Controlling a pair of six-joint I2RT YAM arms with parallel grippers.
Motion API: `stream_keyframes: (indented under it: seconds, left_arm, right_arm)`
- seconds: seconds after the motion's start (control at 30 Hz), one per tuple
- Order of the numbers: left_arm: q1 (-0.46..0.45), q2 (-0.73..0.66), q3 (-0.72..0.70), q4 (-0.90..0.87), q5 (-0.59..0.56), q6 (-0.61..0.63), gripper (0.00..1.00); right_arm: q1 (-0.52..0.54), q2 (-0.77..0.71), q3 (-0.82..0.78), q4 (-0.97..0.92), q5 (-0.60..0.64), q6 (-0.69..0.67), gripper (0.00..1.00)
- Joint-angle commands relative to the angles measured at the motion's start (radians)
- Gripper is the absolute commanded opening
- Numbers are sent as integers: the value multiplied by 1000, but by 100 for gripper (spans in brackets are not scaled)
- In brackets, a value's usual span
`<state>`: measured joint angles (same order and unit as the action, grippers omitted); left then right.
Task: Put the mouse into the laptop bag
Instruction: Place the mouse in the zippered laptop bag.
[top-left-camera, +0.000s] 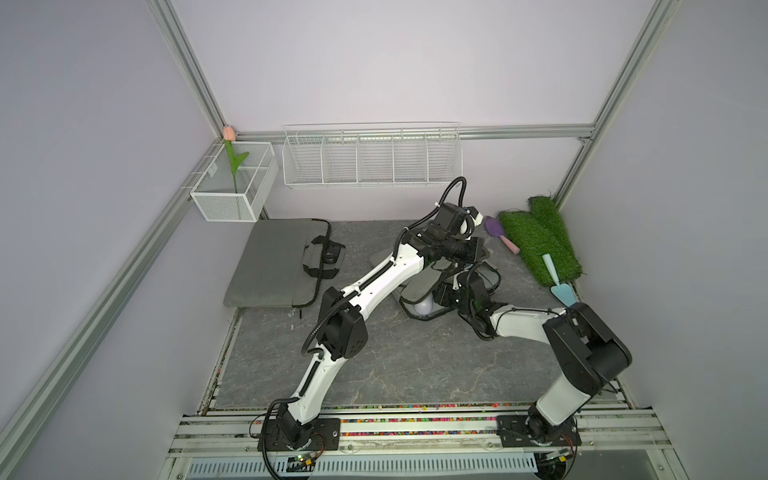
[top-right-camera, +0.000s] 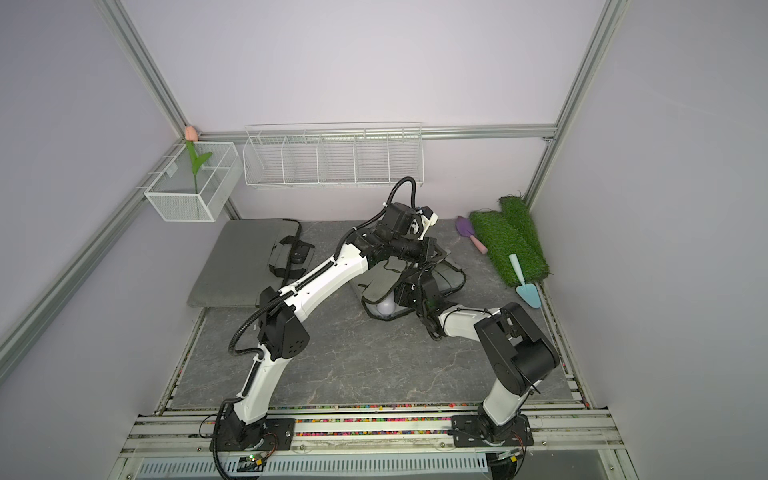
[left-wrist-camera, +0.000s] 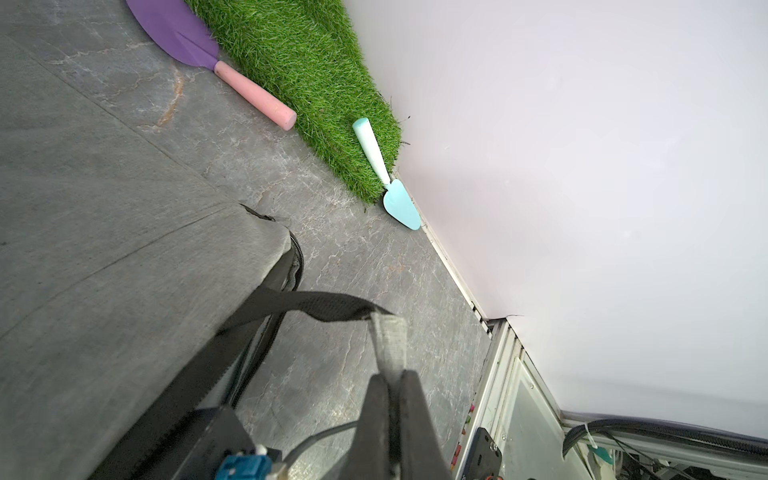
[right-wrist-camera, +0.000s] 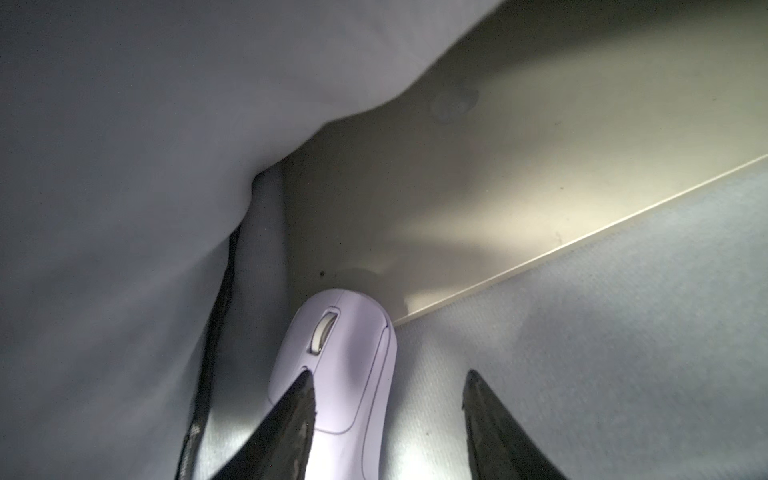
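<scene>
My right jaws stand apart inside the laptop bag (left-wrist-camera: 124, 270); the mouse (right-wrist-camera: 336, 365) lies lengthwise under one finger (right-wrist-camera: 286, 428), nose pointing deeper in. My left jaws clamp the strap tab (left-wrist-camera: 388, 340)

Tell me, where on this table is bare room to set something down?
Widest free patch: the front tabletop, between the arm bases and the open laptop bag. A smaller strip behind, between the flat grey sleeve and that bag. Crowded: around the bag, where left gripper and right gripper work, and the right edge with grass rolls, purple trowel, teal trowel.
</scene>
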<state>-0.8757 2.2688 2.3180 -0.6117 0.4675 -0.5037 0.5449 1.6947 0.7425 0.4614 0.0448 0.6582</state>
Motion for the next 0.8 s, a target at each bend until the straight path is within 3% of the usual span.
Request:
stream_keyframes:
  seconds: [0.0,0.2,0.37,0.77]
  left_arm:
    - [-23,-50,8,33,45,-10,0]
    - [-9,-57,-5,55,56,-30,0]
    - [-5,-68,-30,64,50,-31,0]
    - [4,-89,-80,97,56,-34,0]
  right_arm:
    - [11,39,17,57,-68,1,58]
    - [23,77,0,122,-127,-15,57]
    - [22,56,-52,147,-126,-8,47]
    - [64,-225,-230,8,44,23,44]
